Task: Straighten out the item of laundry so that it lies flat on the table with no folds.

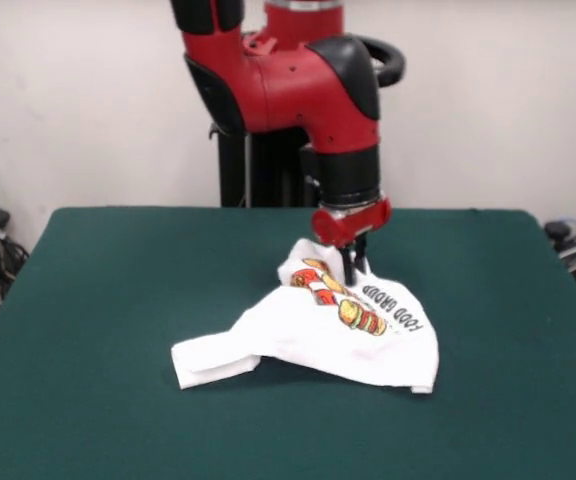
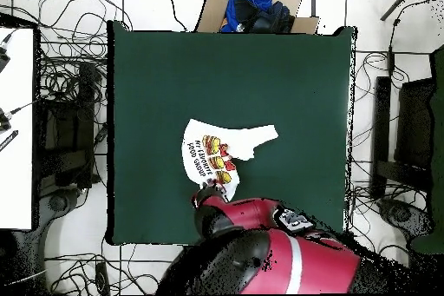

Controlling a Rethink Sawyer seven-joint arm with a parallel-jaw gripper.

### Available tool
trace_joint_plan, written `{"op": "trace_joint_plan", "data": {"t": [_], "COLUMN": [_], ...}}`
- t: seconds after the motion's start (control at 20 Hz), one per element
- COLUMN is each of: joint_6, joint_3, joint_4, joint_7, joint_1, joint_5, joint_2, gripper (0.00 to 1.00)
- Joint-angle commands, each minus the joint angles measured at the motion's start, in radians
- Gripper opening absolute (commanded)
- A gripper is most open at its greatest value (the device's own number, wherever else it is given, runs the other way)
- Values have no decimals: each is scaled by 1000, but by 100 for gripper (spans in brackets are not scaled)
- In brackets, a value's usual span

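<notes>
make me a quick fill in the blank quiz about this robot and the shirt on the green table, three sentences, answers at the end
1. The T-shirt lies crumpled on a table whose top is dark ____.
2. The gripper hangs from an arm coloured black and ____.
3. In the front view, the gripper's tips meet the shirt at its ____ edge, the one nearest the robot's pedestal.

Missing words: green; red; far

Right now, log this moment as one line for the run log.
arm: down over T-shirt | gripper: at shirt's far edge, grip unclear | shirt: crumpled, folded | table: green
</notes>
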Motion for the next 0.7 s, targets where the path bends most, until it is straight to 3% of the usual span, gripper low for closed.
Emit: {"op": "trace_joint_plan", "data": {"t": [0.05,0.7], "joint_6": [185,264], "joint_3": [30,-44], "joint_4": [-1,-17], "joint_7": [87,92], "joint_1": [-75,-26], "joint_5": [-44,-31], "joint_2": [11,20], "gripper": [0,0]}}
